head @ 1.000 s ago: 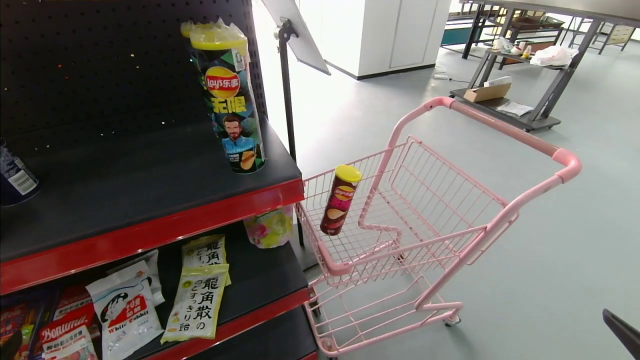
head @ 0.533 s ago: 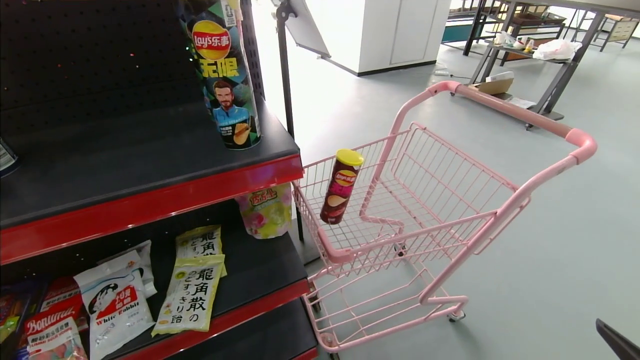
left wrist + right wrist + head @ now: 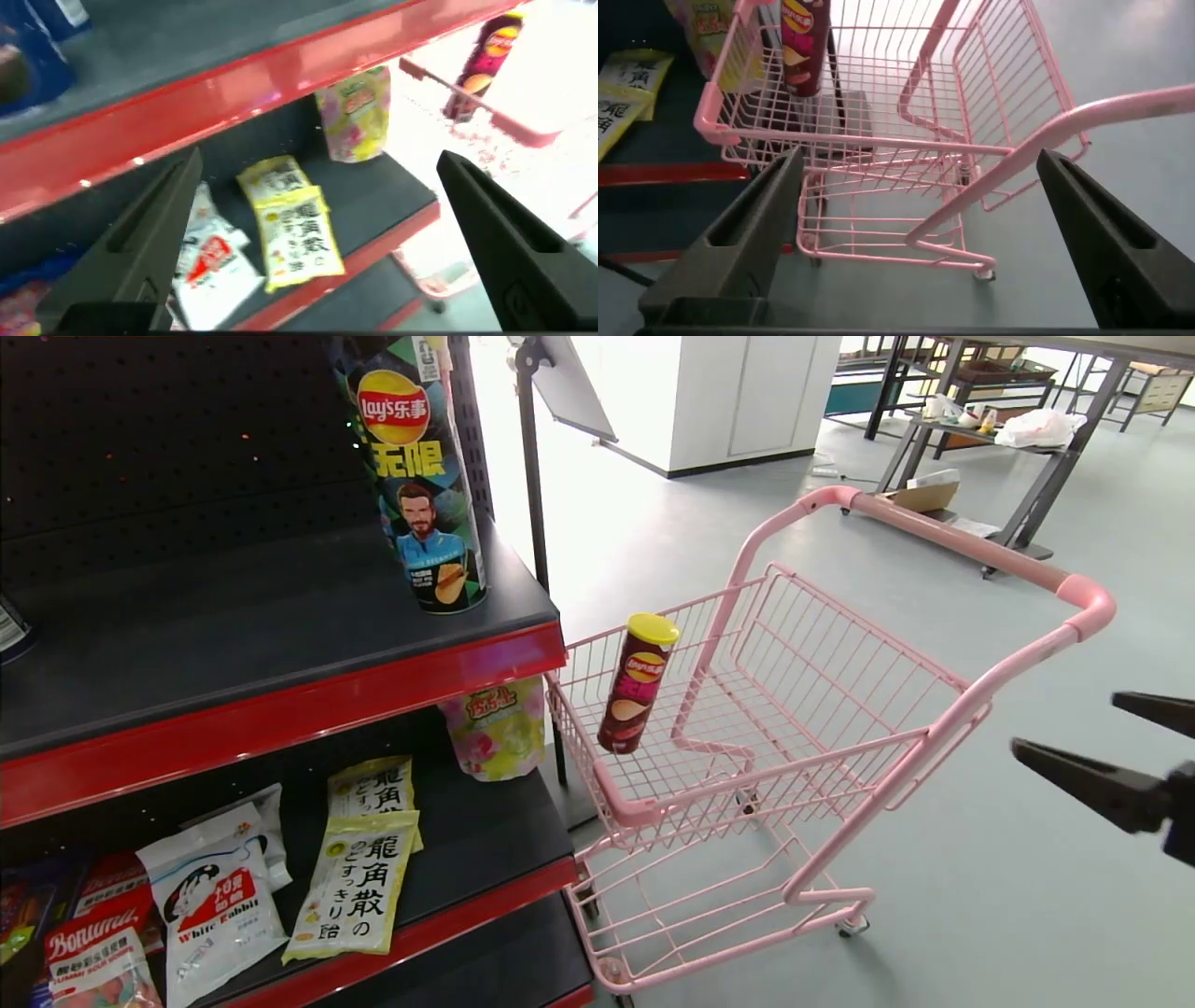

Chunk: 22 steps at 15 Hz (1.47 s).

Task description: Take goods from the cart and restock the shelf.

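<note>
A pink cart [image 3: 943,733] stands to the right of the shelf [image 3: 280,705]. In its basket a maroon chip can [image 3: 637,683] with a yellow lid leans in the corner nearest the shelf. My right gripper [image 3: 1066,721] hangs open beside the cart's handle, well to the right of the can. In the right wrist view the right gripper [image 3: 915,243] is open above the cart [image 3: 878,145], with the can [image 3: 803,47] far ahead. My left gripper [image 3: 318,243] is open and empty in front of the lower shelf; the can [image 3: 481,61] shows beyond it.
A tall chip canister [image 3: 420,485] stands on the upper shelf board. Snack bags [image 3: 359,882] lie on the lower board and a pink-yellow bag [image 3: 495,728] stands at its end. A stand pole [image 3: 534,523] rises between shelf and cart. Open floor lies right of the cart.
The head camera tilted down early on. Since half a second ago my right gripper has risen into view at the right edge, open. The can and cart have not moved.
</note>
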Tool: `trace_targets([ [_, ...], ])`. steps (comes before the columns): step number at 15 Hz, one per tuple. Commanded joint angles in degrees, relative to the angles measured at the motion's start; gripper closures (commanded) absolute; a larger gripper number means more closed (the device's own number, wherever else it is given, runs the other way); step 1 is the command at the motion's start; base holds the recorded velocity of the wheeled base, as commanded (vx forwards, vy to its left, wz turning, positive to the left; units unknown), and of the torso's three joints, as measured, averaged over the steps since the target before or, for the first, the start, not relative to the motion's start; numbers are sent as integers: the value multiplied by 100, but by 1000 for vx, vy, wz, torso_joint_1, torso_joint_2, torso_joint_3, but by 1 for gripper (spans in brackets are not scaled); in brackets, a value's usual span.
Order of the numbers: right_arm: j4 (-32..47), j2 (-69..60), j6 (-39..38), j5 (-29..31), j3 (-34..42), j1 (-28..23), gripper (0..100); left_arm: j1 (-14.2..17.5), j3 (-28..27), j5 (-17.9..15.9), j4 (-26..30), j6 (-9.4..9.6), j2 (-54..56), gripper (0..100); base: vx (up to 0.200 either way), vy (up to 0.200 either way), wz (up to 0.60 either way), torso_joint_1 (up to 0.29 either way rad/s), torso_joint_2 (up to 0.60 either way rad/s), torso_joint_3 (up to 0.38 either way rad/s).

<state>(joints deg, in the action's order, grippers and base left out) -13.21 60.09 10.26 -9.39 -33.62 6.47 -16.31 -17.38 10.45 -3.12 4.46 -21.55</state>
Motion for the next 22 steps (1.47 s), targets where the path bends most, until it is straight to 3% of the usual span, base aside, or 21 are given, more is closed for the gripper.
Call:
trace_targets([
  [1, -472, 2402, -165, -186, -1340, 399, 0, -12, 68, -60, 57, -16, -130, 0, 0, 0, 0, 0, 0, 0],
  [3, -1456, 3694, -552, -503, -2052, 777, 0, -12, 25, -403, 461, -16, -121, 0, 0, 0, 0, 0, 0, 0],
  [6, -1605, 4582, -1000, -731, -2746, 1005, 0, -4, -81, -377, 708, -7, -139, 0, 0, 0, 0, 0, 0, 0],
  [10, -2124, 5698, -1009, -1021, -3414, 1005, 0, -4, -125, -368, 778, 160, -139, 0, 0, 0, 0, 0, 0, 0],
  [14, -2212, 6217, -1132, -1012, -3889, 1110, 0, 23, -151, -324, 778, 301, -147, 0, 0, 0, 0, 0, 0, 0],
  [22, -2229, 6823, -1264, -995, -4372, 1357, 0, 23, -178, -315, 778, 310, -262, 0, 0, 0, 0, 0, 0, 0],
])
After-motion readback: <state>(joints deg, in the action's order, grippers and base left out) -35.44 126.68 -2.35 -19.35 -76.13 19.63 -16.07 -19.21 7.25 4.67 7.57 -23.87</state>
